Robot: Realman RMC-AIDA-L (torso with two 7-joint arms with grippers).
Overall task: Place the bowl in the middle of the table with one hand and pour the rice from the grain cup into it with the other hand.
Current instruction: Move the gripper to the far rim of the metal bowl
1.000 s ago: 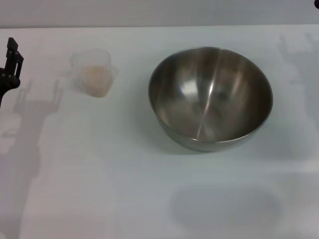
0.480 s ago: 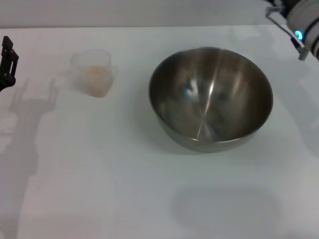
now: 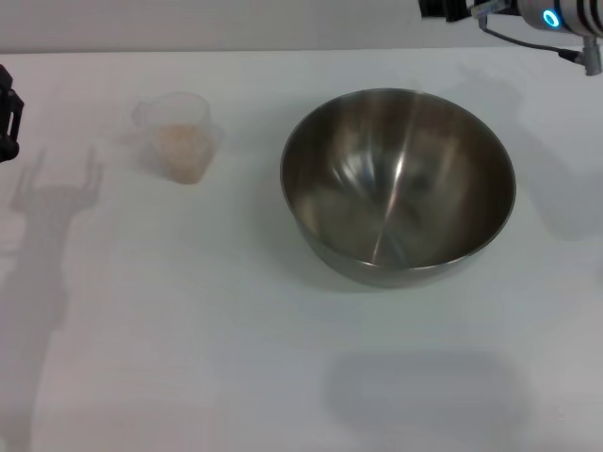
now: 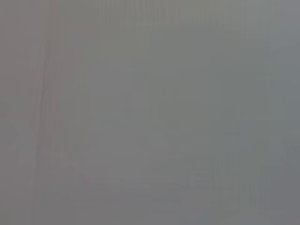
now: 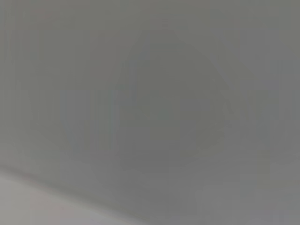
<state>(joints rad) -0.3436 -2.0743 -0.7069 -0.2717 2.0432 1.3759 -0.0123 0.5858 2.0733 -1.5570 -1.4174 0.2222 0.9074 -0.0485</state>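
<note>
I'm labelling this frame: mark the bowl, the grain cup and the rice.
bowl [image 3: 396, 202]: head view, shiny inner wall.
grain cup [image 3: 171, 108]: head view, clear upper wall near the rim.
rice [image 3: 181, 151]: head view, pale mass inside the cup.

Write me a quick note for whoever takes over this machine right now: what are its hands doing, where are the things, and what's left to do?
Left gripper: at the table's left edge, holding nothing.
Right gripper: high at the far right, beyond the bowl, holding nothing.
The bowl stands empty, right of the middle of the table.
The grain cup stands upright to its left, apart from it, with the rice inside.
Done: nothing poured. Left: centre the bowl, lift the cup, pour.
</note>
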